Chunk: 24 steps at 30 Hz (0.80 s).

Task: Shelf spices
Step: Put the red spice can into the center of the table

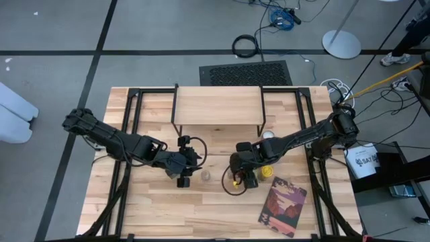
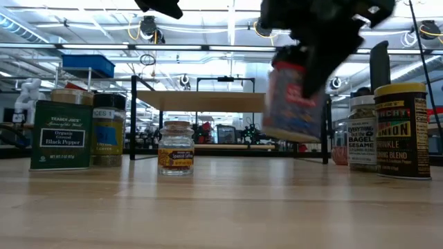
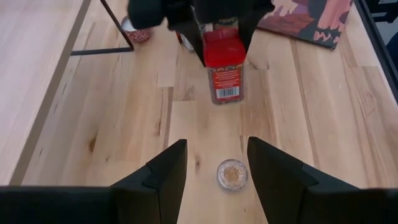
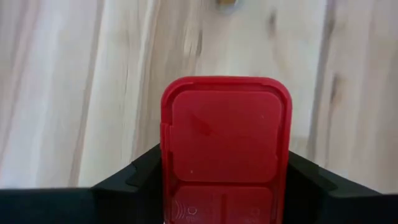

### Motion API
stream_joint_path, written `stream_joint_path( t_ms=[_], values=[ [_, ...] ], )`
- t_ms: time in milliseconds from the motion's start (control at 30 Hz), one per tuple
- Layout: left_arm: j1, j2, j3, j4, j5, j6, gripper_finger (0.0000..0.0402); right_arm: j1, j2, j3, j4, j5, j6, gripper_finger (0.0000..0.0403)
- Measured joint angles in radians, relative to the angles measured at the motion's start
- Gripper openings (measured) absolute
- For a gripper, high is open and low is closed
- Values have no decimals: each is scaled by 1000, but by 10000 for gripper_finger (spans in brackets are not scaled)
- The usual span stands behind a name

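Pale wood planks form the table point(image 1: 154, 202), and on its far half stands the shelf point(image 1: 218, 105), a narrow plank top on thin black legs, with nothing on its top that we can see. From the right gripper point(image 1: 240, 176), the shelf lies toward twelve o'clock in the high view, close by; that bearing governs the coming placement, in our judgement.

We see the right arm reaching in from three o'clock, its wrist bent down over the table centre. Its fingers are clamped on the red-capped spice jar point(image 3: 225, 68), one on each side of the square cap. The low view shows the jar clear of the table, its long axis slightly tilted, at roughly shelf-top height.

Our left gripper point(image 3: 211, 180) hovers just to the nine o'clock side, jaws parted and holding nothing, above a small glass jar point(image 3: 232, 175) standing upright on the table. A flat picture-covered book point(image 1: 283, 206) lies toward five o'clock.

Other spices stand in the low view: a Black Pepper tin point(image 2: 61, 133) and a yellow-topped canister point(image 2: 402, 130).
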State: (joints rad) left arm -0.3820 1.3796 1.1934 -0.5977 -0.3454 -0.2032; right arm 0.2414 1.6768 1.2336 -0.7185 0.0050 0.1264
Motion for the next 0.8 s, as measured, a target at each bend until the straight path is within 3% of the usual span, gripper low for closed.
stream_joint_path(
  t_ms=[467,800],
  values=[
    [0,-2,0,-106,-5,-91,179,-20,20,37,80,-4,-14,214],
    [0,-10,0,-107,-8,-99,179,-20,121,74,81,-9,-24,215]
  ],
)
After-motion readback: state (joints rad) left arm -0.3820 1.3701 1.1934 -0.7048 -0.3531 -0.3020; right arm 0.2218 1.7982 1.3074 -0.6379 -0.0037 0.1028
